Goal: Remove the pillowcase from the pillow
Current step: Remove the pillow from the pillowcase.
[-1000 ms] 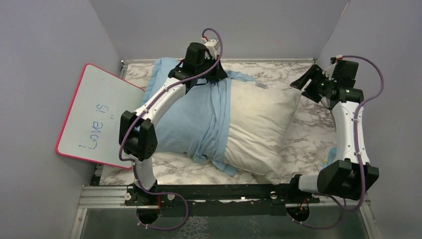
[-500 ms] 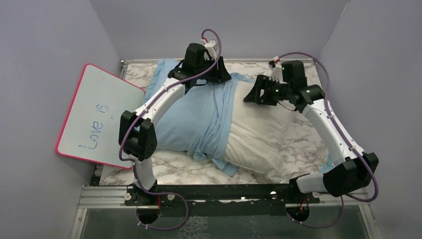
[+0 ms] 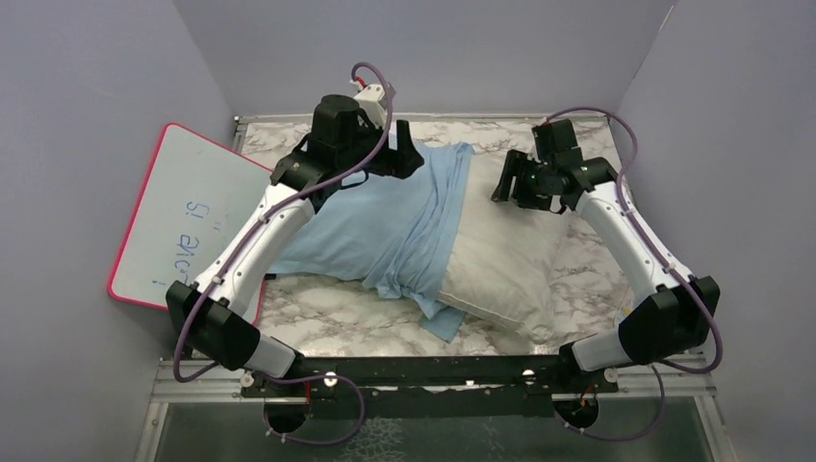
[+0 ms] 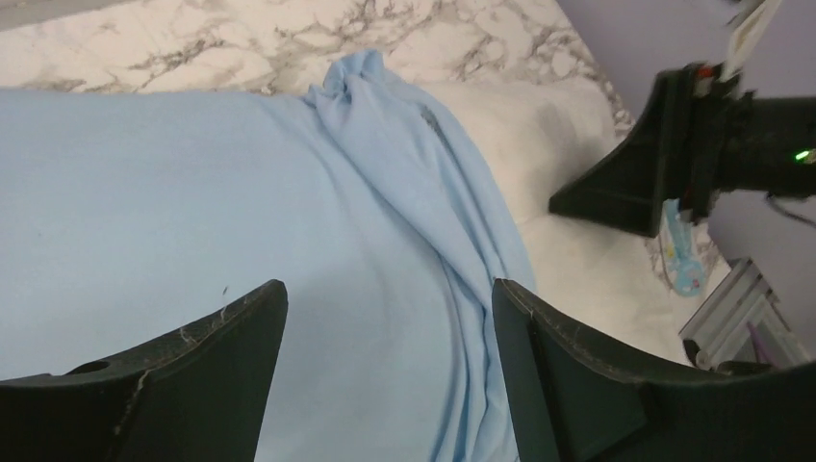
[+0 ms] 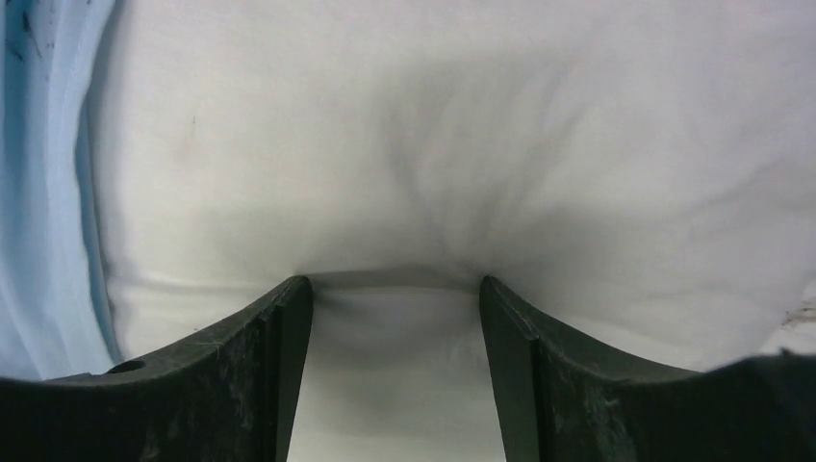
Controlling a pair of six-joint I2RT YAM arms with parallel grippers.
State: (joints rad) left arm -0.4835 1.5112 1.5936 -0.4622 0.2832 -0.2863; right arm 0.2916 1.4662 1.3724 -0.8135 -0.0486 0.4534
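Left tool (image 4: 387, 306) has released pillowcase (image 3: 385, 217); right tool (image 5: 395, 294), spread, presses pillow (image 3: 500, 252) on marble table (image 3: 322, 313).

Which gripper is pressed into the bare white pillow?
The right gripper: its fingertips dent the pillow, while the left gripper is open over the light-blue pillowcase.

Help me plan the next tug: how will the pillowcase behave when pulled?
Probably floppy: the pillowcase bunches in folds across the pillow, so it should gather, not slide stiffly. Likely light, being thin cloth. The pillow dents under the right gripper, so it may drag along.
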